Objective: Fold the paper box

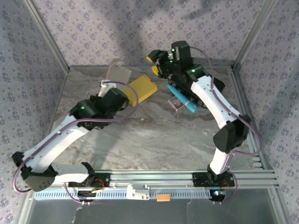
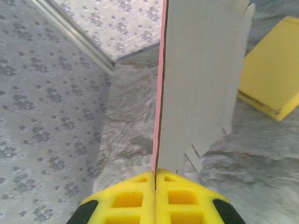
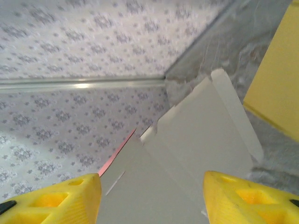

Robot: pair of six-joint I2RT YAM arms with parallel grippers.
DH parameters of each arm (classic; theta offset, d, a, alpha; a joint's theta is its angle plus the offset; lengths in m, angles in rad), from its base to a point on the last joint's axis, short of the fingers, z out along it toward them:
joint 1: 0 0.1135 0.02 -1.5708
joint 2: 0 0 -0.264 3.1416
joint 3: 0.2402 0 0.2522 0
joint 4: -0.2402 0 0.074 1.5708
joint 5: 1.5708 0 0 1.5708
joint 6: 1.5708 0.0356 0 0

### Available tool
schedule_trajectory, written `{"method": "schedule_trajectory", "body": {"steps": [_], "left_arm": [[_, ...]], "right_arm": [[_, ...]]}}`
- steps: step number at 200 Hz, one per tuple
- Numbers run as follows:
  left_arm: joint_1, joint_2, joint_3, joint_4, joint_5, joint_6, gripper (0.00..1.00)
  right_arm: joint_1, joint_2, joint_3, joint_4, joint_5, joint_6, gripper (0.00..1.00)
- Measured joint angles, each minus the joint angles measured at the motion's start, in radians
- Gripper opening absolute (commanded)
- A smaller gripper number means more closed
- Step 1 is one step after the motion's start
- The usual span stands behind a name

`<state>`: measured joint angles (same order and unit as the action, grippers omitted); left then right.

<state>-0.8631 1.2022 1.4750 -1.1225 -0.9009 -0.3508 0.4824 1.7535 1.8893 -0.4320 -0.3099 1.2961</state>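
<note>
The paper box (image 1: 120,74) is a flat grey cardboard sheet with a pink outer face, held off the table at the back left. My left gripper (image 1: 106,85) is shut on its lower edge. In the left wrist view the yellow fingers (image 2: 126,196) meet on the sheet (image 2: 201,79), which stands edge-on above them. My right gripper (image 1: 154,64) hovers to the right of the sheet, open. In the right wrist view its gripper (image 3: 152,182) has the grey sheet (image 3: 196,154) showing in the gap beyond the tips, with its flaps unfolded.
A flat yellow block (image 1: 142,88) lies on the marble table just right of the sheet, also visible as a yellow block (image 2: 271,65) and a yellow block (image 3: 280,79). A blue pen-like item (image 1: 182,99) and a purple item (image 1: 175,104) lie under the right arm. Patterned walls close the back and sides.
</note>
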Motion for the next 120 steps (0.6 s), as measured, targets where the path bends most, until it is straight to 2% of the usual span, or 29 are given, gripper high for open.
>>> {"method": "schedule_trajectory", "body": {"steps": [16,36,60,74,96,120], "left_arm": [[0.015,-0.040,0.037,0.015,0.121,0.027,0.00],[0.053,-0.085,0.060,0.060,0.324,0.050,0.00],[0.162,-0.113,0.063,0.122,0.641,0.050,0.00],[0.215,-0.104,0.062,0.139,0.785,0.044,0.00],[0.254,-0.053,0.056,0.139,0.940,0.043,0.00],[0.268,0.048,0.053,0.108,0.990,0.055,0.00]], "right_arm": [[-0.031,-0.039,0.001,-0.058,0.036,-0.049,0.58],[-0.061,-0.085,-0.014,-0.134,0.099,-0.088,0.56],[-0.078,-0.130,-0.026,-0.236,0.184,-0.123,0.56],[-0.078,-0.145,-0.026,-0.290,0.223,-0.143,0.56],[-0.078,-0.165,-0.035,-0.360,0.270,-0.164,0.56],[-0.073,-0.221,-0.117,-0.387,0.291,-0.159,0.56]]}}
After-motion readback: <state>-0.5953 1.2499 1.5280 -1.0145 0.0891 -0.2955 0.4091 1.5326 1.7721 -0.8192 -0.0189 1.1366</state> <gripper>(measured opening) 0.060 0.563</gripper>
